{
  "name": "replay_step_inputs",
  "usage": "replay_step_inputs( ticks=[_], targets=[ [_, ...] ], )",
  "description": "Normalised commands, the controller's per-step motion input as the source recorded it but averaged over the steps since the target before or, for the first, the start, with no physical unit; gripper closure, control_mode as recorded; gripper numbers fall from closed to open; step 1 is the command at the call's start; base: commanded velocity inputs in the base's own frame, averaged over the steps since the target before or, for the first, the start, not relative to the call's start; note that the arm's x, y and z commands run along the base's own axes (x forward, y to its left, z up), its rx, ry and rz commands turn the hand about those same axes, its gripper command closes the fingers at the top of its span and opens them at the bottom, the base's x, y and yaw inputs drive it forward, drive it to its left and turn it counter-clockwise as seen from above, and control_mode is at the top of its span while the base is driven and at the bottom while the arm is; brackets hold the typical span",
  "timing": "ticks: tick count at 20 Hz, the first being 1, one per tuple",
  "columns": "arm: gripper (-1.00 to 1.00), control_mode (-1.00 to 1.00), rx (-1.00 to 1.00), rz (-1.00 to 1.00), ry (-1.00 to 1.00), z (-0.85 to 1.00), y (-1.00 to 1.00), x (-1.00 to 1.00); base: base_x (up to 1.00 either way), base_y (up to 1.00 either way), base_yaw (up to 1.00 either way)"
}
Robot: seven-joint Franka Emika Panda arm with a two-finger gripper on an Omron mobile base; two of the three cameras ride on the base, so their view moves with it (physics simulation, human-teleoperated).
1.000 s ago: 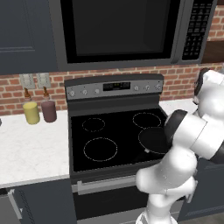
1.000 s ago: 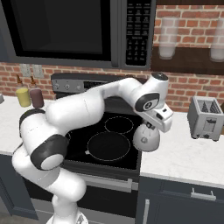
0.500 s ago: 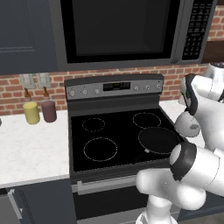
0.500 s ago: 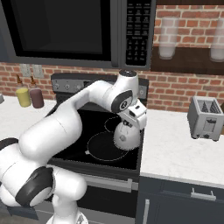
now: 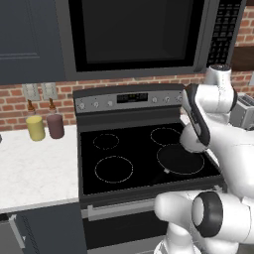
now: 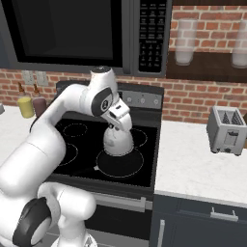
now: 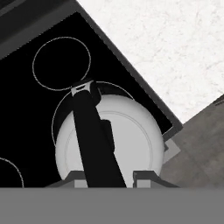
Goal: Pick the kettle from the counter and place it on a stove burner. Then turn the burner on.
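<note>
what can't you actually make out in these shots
- Whether the kettle touches the burner ring or hangs just above it: no view settles it.
- The tool's hold on the kettle's handle: cut off by the hand view's bottom edge.
- Stove knob settings and display: too small in the base views.

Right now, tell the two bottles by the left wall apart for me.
The yellow bottle is pale yellow and stands left in the left base view; the maroon bottle is dark reddish-brown, stands to its right, nearer the stove, and looks about as tall. Both are upright on the counter against the brick wall, with thin brown necks.
</note>
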Motion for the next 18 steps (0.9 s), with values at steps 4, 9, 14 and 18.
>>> replay_step_inputs(
  ticks=[4,9,14,18],
  targets=[
    [1.00,-1.00,-0.05,0.00,0.00,0.24,0.84,0.00,0.00,0.00,0.00],
    [1.00,-1.00,-0.04,0.00,0.00,0.24,0.85,0.00,0.00,0.00,0.00],
    [1.00,-1.00,-0.01,0.00,0.00,0.08,0.90,0.00,0.00,0.00,0.00],
    [1.00,-1.00,0.00,0.00,0.00,0.00,0.91,0.00,0.00,0.00,0.00]
  ],
)
